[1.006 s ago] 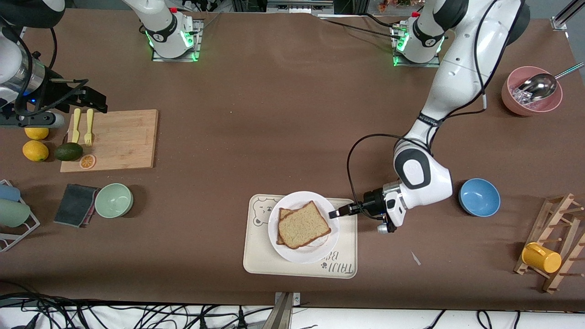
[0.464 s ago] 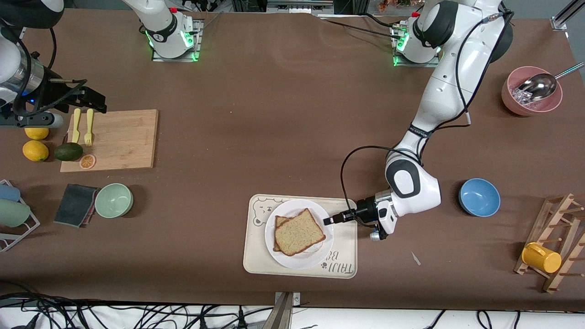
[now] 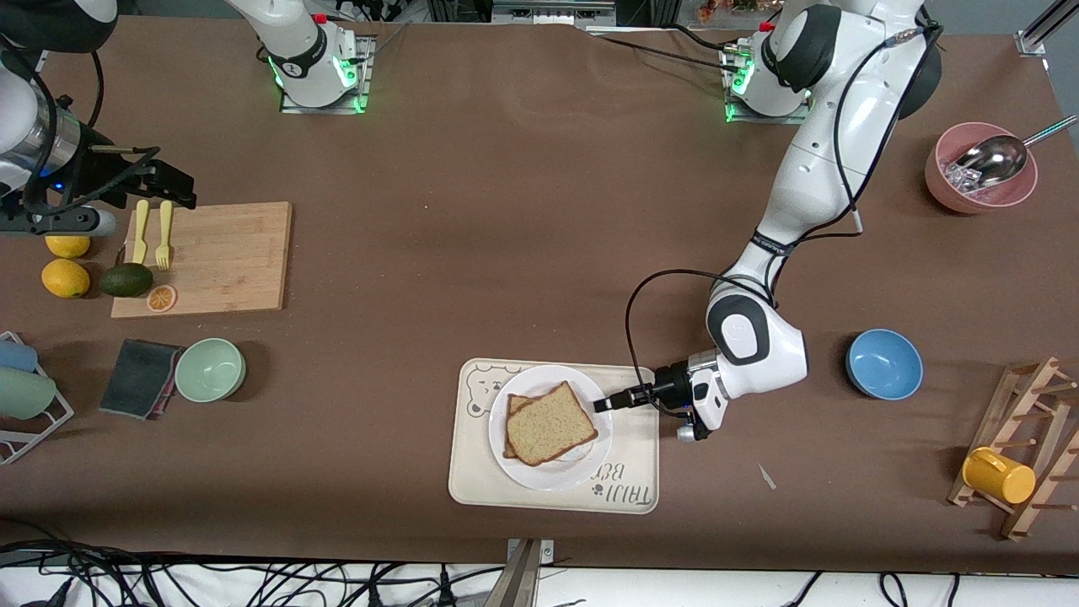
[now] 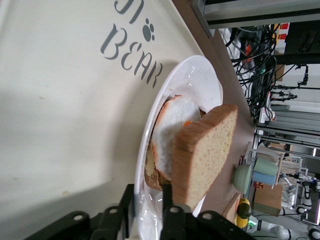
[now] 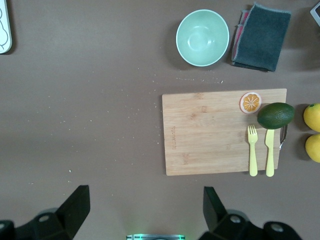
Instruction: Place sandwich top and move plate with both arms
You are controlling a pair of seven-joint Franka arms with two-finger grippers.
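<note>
The left claw [image 3: 600, 405] straddled the white plate's [image 3: 516, 475] rim, fingers [image 4: 167, 197] slightly apart. The sandwich top [image 3: 552, 424] lay just past it. The right claw [image 5: 145, 206] waited, spread wide, above the cutting board [image 3: 228, 257].

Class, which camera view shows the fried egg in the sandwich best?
The left wrist view: the egg shows white between the two slices. The front view hides it under the sandwich top; the right wrist view misses the plate entirely.
</note>
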